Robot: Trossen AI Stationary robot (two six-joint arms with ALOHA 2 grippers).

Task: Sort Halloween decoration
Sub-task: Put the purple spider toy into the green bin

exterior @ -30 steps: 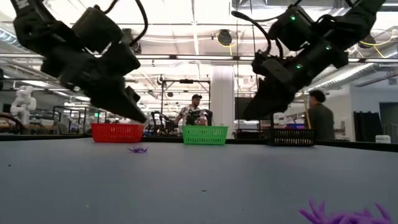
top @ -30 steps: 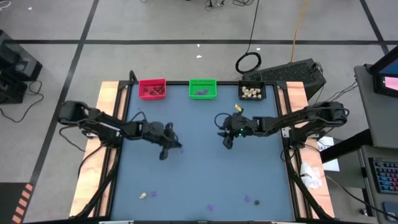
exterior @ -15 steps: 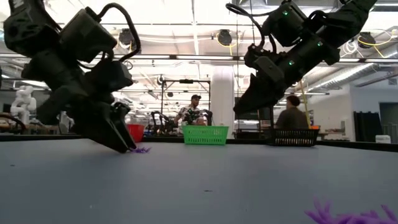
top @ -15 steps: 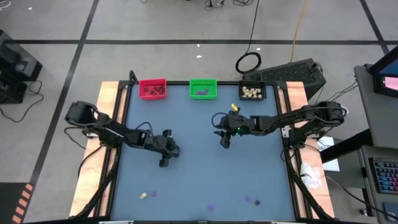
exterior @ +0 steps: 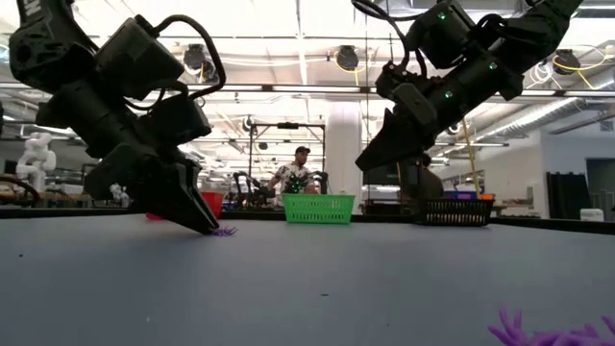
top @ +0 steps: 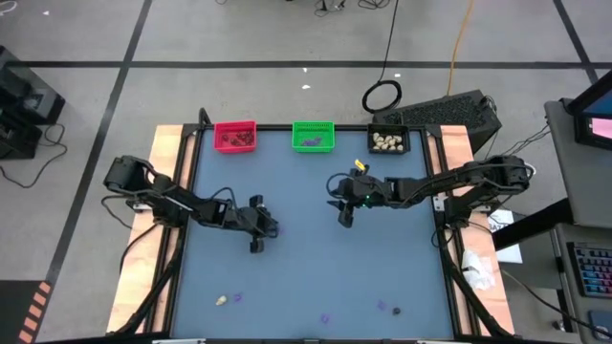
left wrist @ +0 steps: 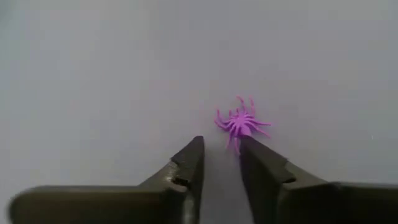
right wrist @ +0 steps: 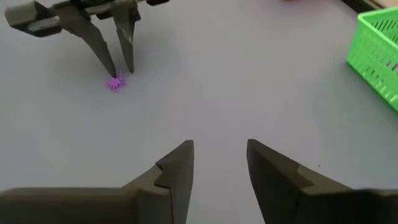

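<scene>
A small purple spider (left wrist: 239, 122) lies flat on the blue-grey table, left of the middle (top: 273, 229). My left gripper (left wrist: 221, 140) is open and slants down with its tips low over the table, right at the spider. One fingertip (left wrist: 247, 140) is at the spider's legs, and I cannot tell if it touches. The right wrist view shows the same: the left gripper (right wrist: 121, 67) just over the spider (right wrist: 115, 83). My right gripper (right wrist: 221, 146) hangs open and empty above the table's middle right (top: 344, 218).
Along the far edge stand a red bin (top: 235, 136) with dark lumps, a green bin (top: 312, 136) with purple bits and a black bin (top: 387, 141) with cream lumps. Near the front edge lie a cream lump (top: 222, 300), purple bits (top: 323, 316) and a dark lump (top: 394, 310).
My left gripper has come down to the table beside the purple spider and tipped more steeply. Its fingers, together in one point a second ago, now stand apart. The spider has stayed where it was.
</scene>
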